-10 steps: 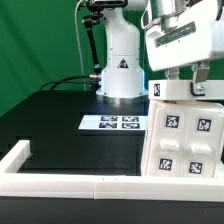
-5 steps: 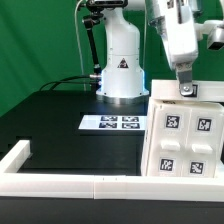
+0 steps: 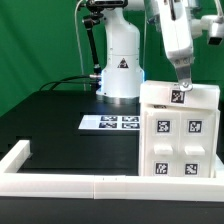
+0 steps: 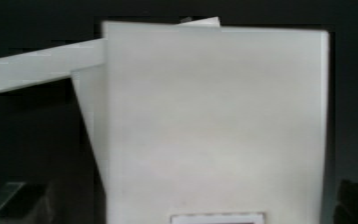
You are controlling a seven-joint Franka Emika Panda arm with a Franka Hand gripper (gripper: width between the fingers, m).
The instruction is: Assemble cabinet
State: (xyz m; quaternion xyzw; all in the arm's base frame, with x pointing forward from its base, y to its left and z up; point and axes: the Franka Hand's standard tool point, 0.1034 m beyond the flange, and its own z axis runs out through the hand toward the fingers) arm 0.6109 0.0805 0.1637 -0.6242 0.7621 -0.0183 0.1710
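Exterior view: black table (image 3: 50, 120) with green backdrop behind. The marker board (image 3: 110, 122) lies flat near the table's middle, just in front of the arm's white base (image 3: 119, 65). A long low white border rail (image 3: 60, 183) runs along the near edge and turns up the exterior view's left side. Nothing stands between the marker board and the rail.

The cabinet (image 3: 181, 135) stands at the exterior view's right, upright, its tagged front facing the camera, lower edge hidden behind the rail. It blocks sight of the table behind it. The gripper (image 3: 180, 90) comes down from above onto the cabinet's top edge, where a small tag sits; the fingers are apart.

Against the frame half a second back: the cabinet's top edge sits about as high and its face looks more upright and shifted slightly toward the exterior view's left. A second back, the wrist body faced broadside; now it is turned narrow. Marker board and rail unchanged.

Wrist view: only a broad plain white face of the cabinet (image 4: 202, 130) fills the frame, with a second white panel (image 4: 43, 68) jutting out at an angle behind it, also visible from outside. Dark finger shapes sit at the frame's corners, blurred
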